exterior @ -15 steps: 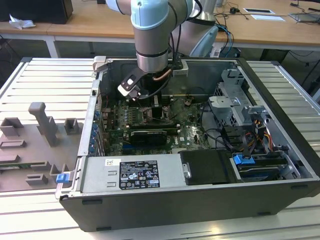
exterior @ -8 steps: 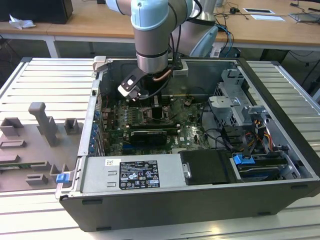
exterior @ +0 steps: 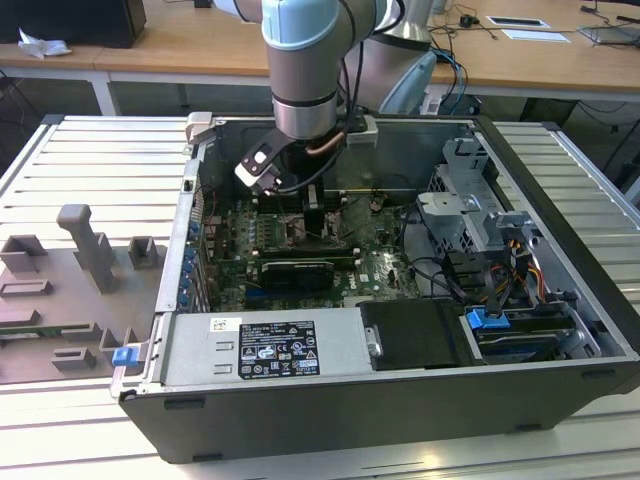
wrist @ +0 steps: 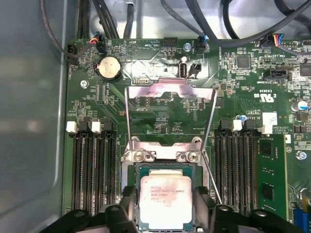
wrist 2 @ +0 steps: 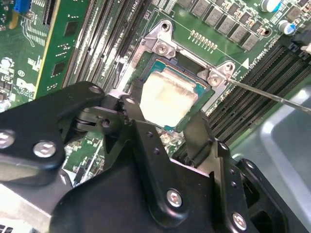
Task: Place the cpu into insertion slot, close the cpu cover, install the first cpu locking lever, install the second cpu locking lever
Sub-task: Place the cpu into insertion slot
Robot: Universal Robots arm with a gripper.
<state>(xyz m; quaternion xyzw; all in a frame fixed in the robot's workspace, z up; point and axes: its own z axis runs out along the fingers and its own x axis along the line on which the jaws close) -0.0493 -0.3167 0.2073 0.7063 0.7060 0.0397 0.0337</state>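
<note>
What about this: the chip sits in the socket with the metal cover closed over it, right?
No. The chip sits in the socket, but the cover is swung open, away from it, as the first wrist view shows.

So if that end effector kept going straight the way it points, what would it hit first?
Most likely the cpu, lying in the insertion slot directly ahead of the end effector. The cpu cover is swung open, out of that line. Exact gap is unclear.

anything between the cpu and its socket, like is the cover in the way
nothing visible does. the cpu sits in the insertion slot, right at the gripper. the cpu cover is swung open, off the slot.
</note>
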